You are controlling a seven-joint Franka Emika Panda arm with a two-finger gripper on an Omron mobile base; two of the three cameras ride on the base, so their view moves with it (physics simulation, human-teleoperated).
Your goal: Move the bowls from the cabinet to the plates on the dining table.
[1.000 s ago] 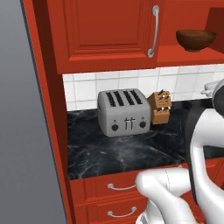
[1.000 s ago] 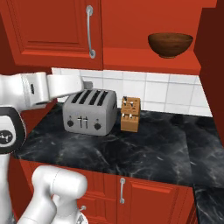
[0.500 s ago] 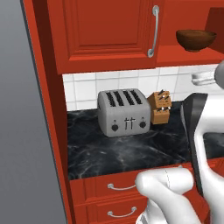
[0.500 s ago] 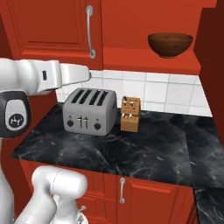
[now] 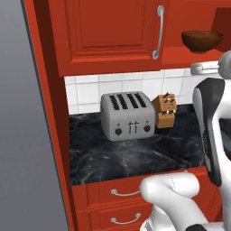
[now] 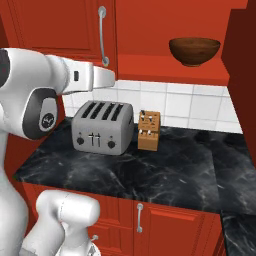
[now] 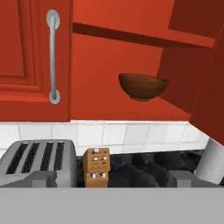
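Observation:
A dark brown bowl (image 5: 201, 41) (image 6: 194, 51) (image 7: 143, 86) sits upright on the red inner shelf of the cabinet (image 6: 165, 67), whose right side stands open. The left cabinet door (image 5: 108, 31) is shut, with a long silver handle (image 6: 102, 35). My gripper (image 7: 112, 181) is open and empty. It sits below and in front of the bowl, well short of it. My forearm (image 6: 75, 80) reaches rightward under the shut door. The plates and the dining table are out of view.
A silver toaster (image 6: 102, 127) and a wooden knife block (image 6: 149, 131) stand on the black counter (image 6: 165, 170) against white tiles. Red drawers (image 5: 117, 198) run below it. An open cabinet door (image 7: 205, 65) stands just right of the bowl. A grey wall (image 5: 27, 135) is at the left.
My arm has swung up and to the right toward the open cabinet. The bowl has not moved, and the gripper has stayed open.

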